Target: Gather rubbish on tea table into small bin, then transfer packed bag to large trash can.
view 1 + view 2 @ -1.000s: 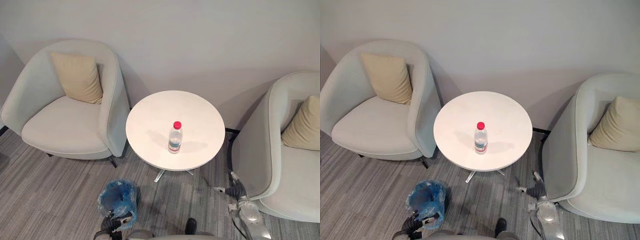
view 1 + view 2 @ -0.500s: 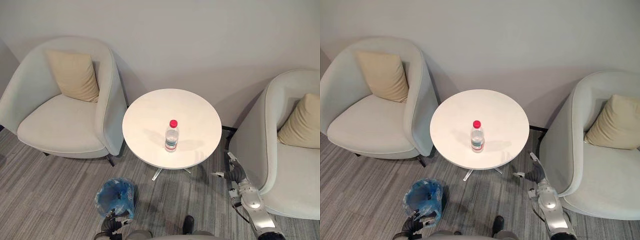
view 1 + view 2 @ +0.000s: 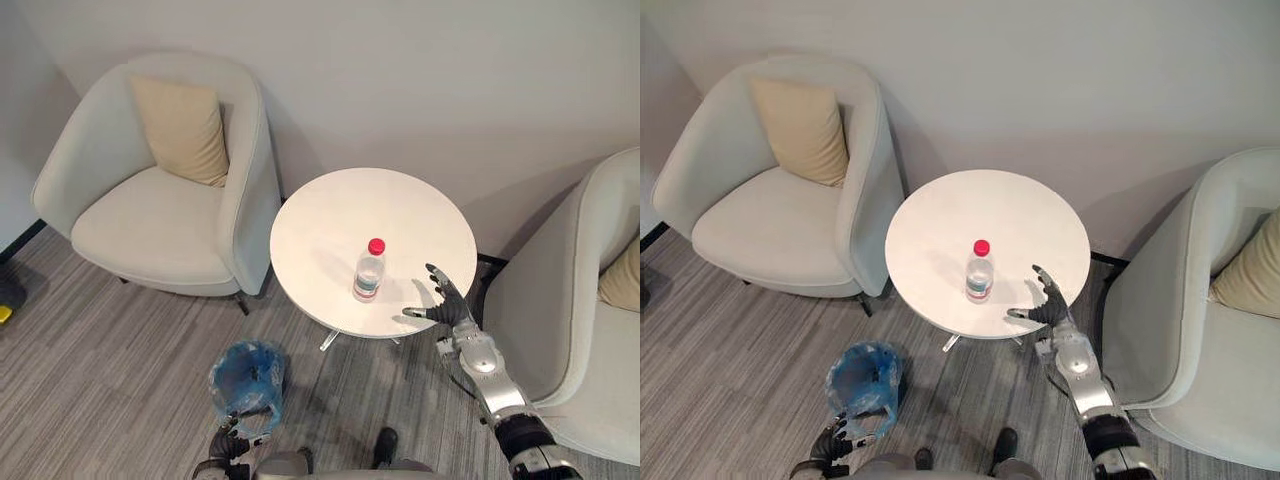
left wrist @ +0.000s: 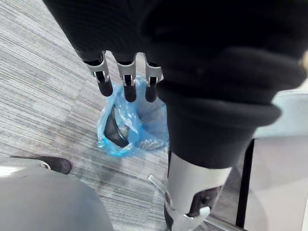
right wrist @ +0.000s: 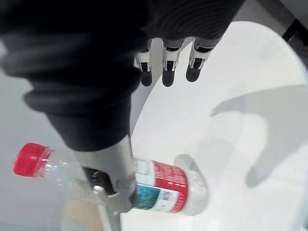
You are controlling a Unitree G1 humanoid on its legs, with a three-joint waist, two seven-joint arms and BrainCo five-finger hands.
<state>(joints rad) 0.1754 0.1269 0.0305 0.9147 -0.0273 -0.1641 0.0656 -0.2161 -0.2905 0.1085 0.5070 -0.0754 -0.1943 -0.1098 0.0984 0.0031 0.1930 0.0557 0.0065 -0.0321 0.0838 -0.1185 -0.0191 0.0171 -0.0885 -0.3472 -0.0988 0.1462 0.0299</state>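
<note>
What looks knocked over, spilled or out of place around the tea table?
Nothing stands out. The bottle stands upright, capped, on the round table, with the right hand open beside it, not touching. The small bin with its blue bag stands upright on the floor.

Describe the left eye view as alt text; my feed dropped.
The robot's right hand, fingers spread open, hovers over the white tea table beside an upright bottle with a red cap, not touching it. On the floor nearer the robot sits a small bin lined in blue plastic, the left hand beside it.
</note>
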